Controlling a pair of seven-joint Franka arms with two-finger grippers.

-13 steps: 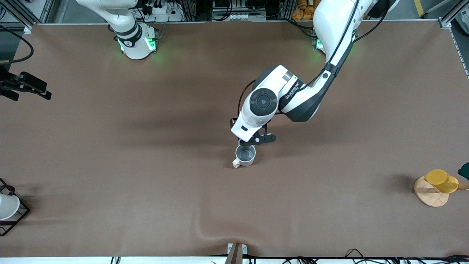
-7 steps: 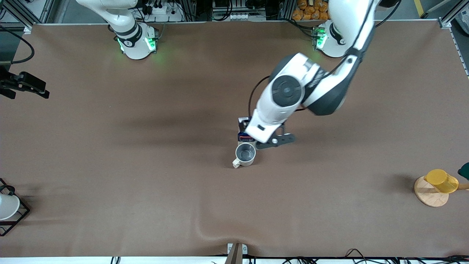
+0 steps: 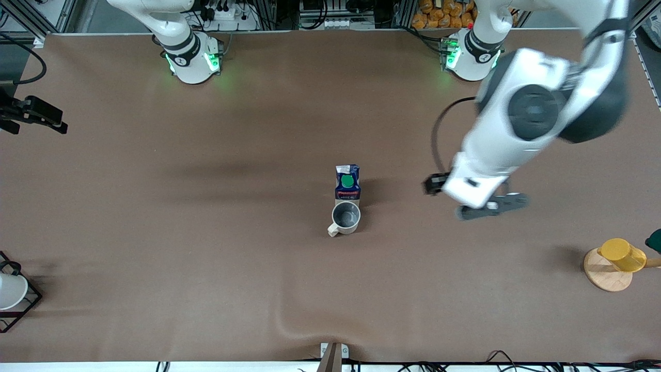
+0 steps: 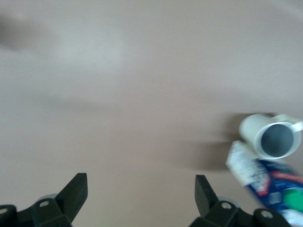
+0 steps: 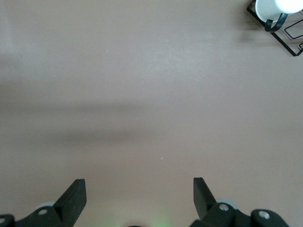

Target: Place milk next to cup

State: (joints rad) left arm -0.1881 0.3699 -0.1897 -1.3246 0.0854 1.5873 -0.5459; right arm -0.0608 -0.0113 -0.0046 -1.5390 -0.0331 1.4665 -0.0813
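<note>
The milk (image 3: 347,182), a dark blue and white carton with a green cap, stands upright mid-table. It stands right beside the cream-white cup (image 3: 345,217), on the side farther from the front camera. Whether they touch I cannot tell. Both show in the left wrist view, the milk (image 4: 274,185) and the cup (image 4: 274,138). My left gripper (image 3: 486,208) is open and empty in the air, off toward the left arm's end of the table from the milk; its own view shows its gripper (image 4: 140,195) over bare table. My right gripper (image 3: 32,114) is open and empty (image 5: 139,195) and waits at the right arm's end.
A yellow cup (image 3: 621,254) hangs on a wooden cup stand with a round base at the left arm's end. A white cup in a black wire rack (image 3: 11,292) stands at the right arm's end, also in the right wrist view (image 5: 272,10). The brown table cover has a wrinkle (image 3: 289,325) near the front edge.
My left gripper was down by the cup over the milk's spot. It has let go, risen and swung toward the left arm's end. The milk now stands uncovered beside the cup.
</note>
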